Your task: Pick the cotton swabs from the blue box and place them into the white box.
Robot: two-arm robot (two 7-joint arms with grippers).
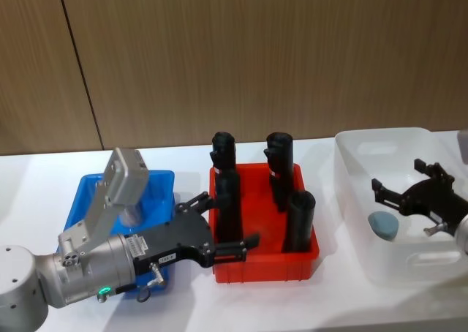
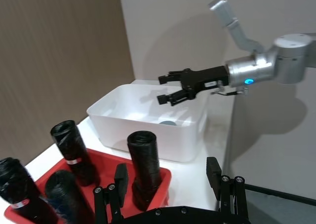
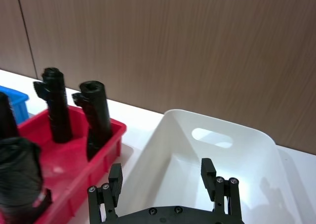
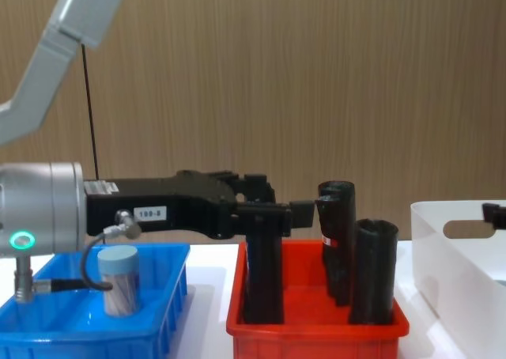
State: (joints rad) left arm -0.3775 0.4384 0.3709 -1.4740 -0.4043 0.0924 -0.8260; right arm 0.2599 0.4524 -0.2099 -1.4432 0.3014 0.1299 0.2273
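Both your tools are spread apart and empty above the table (image 1: 329, 303).
Your left tool (image 1: 228, 222) hangs over the near-left part of the red bin (image 1: 263, 268), beside the blue box (image 1: 157, 177), where one swab jar (image 4: 118, 280) stands upright. Your right tool (image 1: 398, 175) hovers over the white box (image 1: 380, 136), with a second jar (image 1: 382, 224) on its floor.

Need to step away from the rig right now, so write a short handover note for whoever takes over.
The left gripper is open and empty, over the edge between the blue box and the red bin of black rolls.
The right gripper is open and empty, above the white box.
Done: one cotton swab jar sits in the white box.
Left: another cotton swab jar stands in the blue box and has yet to go across; the arm hides part of that box.
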